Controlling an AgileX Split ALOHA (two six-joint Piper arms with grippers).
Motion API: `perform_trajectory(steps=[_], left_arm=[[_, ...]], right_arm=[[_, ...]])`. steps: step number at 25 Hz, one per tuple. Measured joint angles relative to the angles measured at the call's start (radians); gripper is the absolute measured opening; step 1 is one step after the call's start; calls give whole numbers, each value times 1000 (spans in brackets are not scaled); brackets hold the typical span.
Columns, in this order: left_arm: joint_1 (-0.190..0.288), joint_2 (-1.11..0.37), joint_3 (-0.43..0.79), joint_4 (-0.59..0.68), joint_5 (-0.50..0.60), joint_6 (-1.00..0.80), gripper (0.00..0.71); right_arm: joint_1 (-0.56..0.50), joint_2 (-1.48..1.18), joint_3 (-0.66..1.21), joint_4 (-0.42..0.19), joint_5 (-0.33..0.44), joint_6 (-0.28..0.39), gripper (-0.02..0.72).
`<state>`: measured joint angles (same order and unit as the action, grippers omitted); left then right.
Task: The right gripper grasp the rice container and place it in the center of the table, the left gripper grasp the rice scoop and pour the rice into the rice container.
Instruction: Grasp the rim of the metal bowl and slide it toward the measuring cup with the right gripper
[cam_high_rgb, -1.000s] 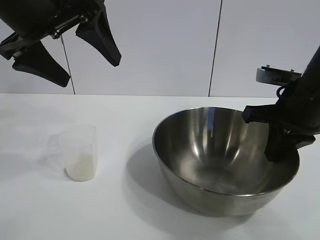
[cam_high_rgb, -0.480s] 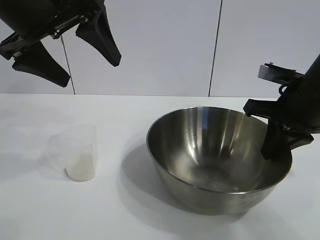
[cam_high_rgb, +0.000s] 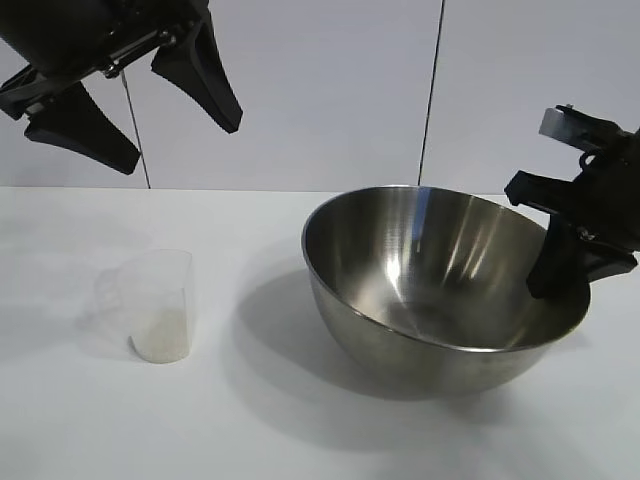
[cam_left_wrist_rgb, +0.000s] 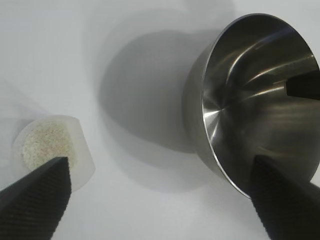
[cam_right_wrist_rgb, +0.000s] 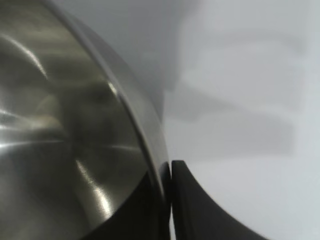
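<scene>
**A:** Any brand, label or writing to read?

**B:** I can't make out any. The rice container (cam_high_rgb: 440, 290) is bare polished steel, the rice scoop (cam_high_rgb: 155, 305) is plain clear plastic, and the wall panels (cam_high_rgb: 320, 90) behind are blank.

**A:** Then the pincers. The right one?

**B:** The right gripper (cam_high_rgb: 562, 265) is clenched on the container's rim at the side toward the right arm. In the right wrist view 1 finger (cam_right_wrist_rgb: 200, 210) lies against the outside of the wall and the other sits inside the bowl, with only the thin rim (cam_right_wrist_rgb: 150, 145) between them.

**A:** How does the container sit?

**B:** Tilted: the gripped side is lower, so the opening leans toward the camera in the exterior view, while the underside is held just above the table (cam_high_rgb: 250, 420), right of the middle. It casts a broad shadow toward the scoop.

**A:** And the left pincer?

**B:** The left gripper (cam_high_rgb: 135, 105) hangs high above the table's left part, spread wide, its 2 fingers well apart and holding nothing. It touches nothing.

**A:** Where is the scoop?

**B:** Upright on the table below the left gripper, well apart from the container. The rice (cam_left_wrist_rgb: 45, 145) forms a pale layer in its bottom.
</scene>
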<state>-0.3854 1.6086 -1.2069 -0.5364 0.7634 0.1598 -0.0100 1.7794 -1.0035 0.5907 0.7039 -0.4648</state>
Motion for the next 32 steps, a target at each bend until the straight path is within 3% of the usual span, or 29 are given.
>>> perform_trajectory(steps=[5,13,19,32], left_arm=[[0,0,0,0,0,0,694],[0,0,0,0,0,0,694],[0,0,0,0,0,0,694],[0,0,0,0,-1,0,694]], right_arm=[[2,0,0,47,1,-24,11],[109,0,-4,53,-65,-10,11],[134,43,-73,29,-42,43,11],[154,71,-97,-15,-40,72,11]])
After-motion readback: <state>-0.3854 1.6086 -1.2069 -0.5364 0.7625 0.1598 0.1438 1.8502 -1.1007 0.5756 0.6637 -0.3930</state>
